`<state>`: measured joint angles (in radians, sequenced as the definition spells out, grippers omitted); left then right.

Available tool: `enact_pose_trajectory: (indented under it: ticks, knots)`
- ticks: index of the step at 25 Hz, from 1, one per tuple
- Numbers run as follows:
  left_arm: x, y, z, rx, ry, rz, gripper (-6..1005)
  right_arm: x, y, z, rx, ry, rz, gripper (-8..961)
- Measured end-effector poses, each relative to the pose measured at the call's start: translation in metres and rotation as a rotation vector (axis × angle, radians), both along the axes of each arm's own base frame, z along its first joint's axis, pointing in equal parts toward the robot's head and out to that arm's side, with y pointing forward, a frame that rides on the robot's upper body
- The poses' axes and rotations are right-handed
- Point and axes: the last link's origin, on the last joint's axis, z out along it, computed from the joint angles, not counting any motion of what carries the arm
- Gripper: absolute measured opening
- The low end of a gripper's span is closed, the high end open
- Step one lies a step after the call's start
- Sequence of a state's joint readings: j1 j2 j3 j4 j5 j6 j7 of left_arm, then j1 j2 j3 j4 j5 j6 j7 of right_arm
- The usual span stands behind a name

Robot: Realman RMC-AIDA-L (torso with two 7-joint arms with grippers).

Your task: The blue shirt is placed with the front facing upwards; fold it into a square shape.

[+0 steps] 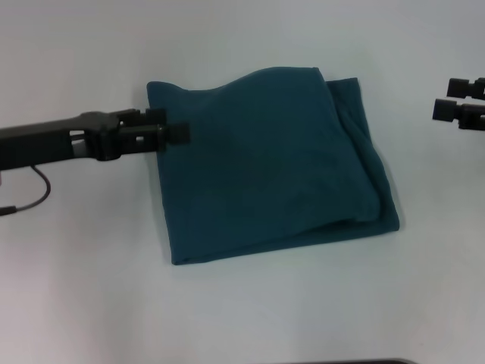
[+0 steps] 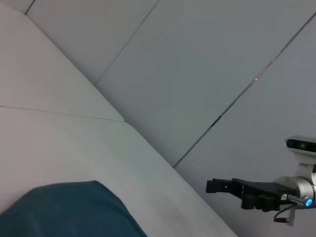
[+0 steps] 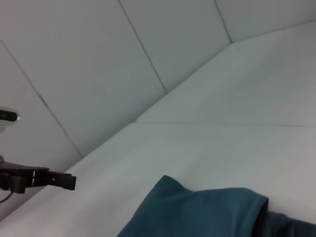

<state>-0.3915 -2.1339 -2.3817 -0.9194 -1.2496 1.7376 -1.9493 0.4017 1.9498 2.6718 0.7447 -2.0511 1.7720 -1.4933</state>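
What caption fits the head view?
Blue shirt folded roughly square on the table; left gripper over its edge, right gripper apart.

Blue shirt point(image 1: 265, 163) on table point(image 1: 242, 311) (between both grippers)

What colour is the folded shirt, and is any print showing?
The blue shirt is plain dark teal-blue, no print visible; clearest in head view.

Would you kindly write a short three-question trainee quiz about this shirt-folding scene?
1. True or false: the shirt lies spread out flat with its lettering showing.
2. Which gripper reaches over the shirt's edge? A) left gripper B) right gripper
3. Fill in: the shirt rests on a white ____.

Key: 1 false, it is folded to a rough square, plain side up; 2 A, the right one is off to the side; 3 table.
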Motion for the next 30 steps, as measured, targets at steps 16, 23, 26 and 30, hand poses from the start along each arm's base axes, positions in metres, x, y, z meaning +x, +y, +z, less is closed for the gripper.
enact_pose_trajectory:
  ticks: [16, 23, 26, 30]
  knots:
    - [-0.004, -0.019, -0.012, -0.028, -0.02, -0.108, 949, -0.012, -0.016, -0.038, -0.128, -0.009, 0.158, 915]
    - [-0.014, -0.028, -0.014, -0.028, -0.005, -0.122, 947, -0.019, -0.023, -0.054, -0.192, -0.03, 0.245, 915]
    - [-0.017, -0.031, -0.019, -0.051, 0.008, -0.119, 947, -0.022, -0.024, -0.062, -0.222, -0.038, 0.264, 915]
    - [-0.016, -0.032, -0.022, -0.054, 0.008, -0.126, 946, -0.024, -0.023, -0.062, -0.226, -0.041, 0.272, 915]
